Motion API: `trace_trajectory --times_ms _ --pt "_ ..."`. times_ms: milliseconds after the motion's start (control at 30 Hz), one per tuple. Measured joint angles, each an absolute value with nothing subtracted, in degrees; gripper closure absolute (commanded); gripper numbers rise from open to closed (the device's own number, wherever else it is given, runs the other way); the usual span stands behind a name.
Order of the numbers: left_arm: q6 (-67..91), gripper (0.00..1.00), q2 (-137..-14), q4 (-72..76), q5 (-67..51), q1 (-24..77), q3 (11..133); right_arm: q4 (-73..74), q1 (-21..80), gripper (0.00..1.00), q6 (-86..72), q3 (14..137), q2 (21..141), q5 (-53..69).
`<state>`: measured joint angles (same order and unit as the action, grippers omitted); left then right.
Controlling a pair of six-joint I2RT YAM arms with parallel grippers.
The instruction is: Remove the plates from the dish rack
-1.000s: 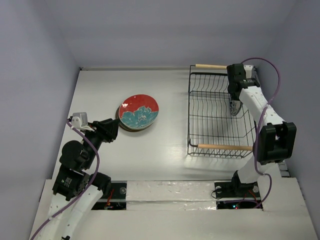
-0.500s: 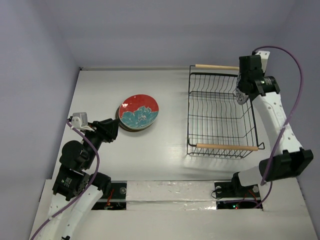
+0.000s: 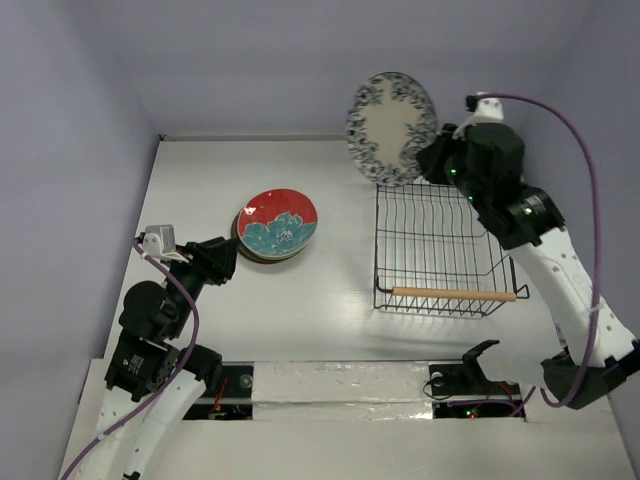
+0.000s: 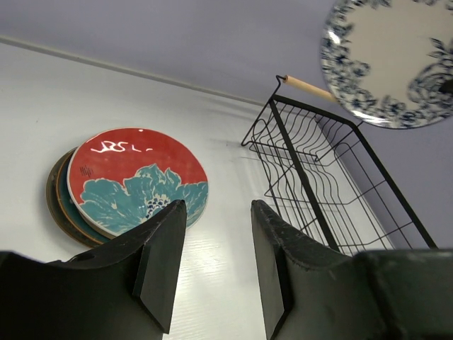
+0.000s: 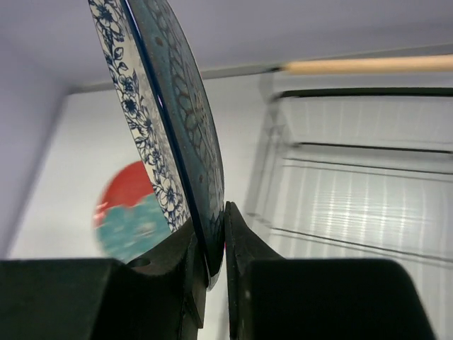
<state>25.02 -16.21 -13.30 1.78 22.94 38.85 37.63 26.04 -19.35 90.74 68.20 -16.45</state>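
A white plate with a blue floral rim point(image 3: 392, 128) hangs on edge in the air over the far left corner of the dish rack point(image 3: 378, 240). My right gripper point(image 3: 440, 160) is shut on its rim; in the right wrist view the jaws point(image 5: 211, 230) pinch the plate's edge point(image 5: 152, 142). The black wire rack holds no plates. On the table to its left lies a stack of plates with the red one with a teal flower point(image 3: 277, 224) on top. My left gripper point(image 4: 218, 212) stands open and empty just near-left of that stack point(image 4: 134, 180).
Pale wooden handles mark the rack's near end point(image 3: 455, 294) and far end point(image 4: 308, 86). Grey walls close in the table at the back and on both sides. A taped ledge point(image 3: 340, 385) runs along the near edge by the arm bases.
My right arm has lifted the white floral plate out of the rack, up and to the left. The rack has shifted slightly. The left arm has not moved.
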Motion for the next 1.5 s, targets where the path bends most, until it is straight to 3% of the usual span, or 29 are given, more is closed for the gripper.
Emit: trace_trajectory --times_ms 267,533,1200,1333,1500 --pt "25.06 0.61 -16.08 -13.45 2.92 22.94 38.83 19.68 36.77 1.00 -31.38 86.24 85.73 1.87" --pt "25.17 0.60 -15.84 -13.58 3.57 22.94 38.83 12.32 42.63 1.00 -39.72 86.04 101.49 9.76" --pt "25.17 0.60 -15.86 -13.56 3.55 22.94 38.85 1.17 42.44 1.00 -48.73 79.35 109.67 10.39" --pt "25.17 0.60 -15.86 -13.56 3.55 22.94 38.85 -0.30 42.33 0.94 -50.24 78.28 110.30 11.14" --pt "25.17 0.60 -15.86 -13.58 3.55 22.94 38.83 -1.93 42.00 0.74 -51.88 77.08 110.32 11.46"
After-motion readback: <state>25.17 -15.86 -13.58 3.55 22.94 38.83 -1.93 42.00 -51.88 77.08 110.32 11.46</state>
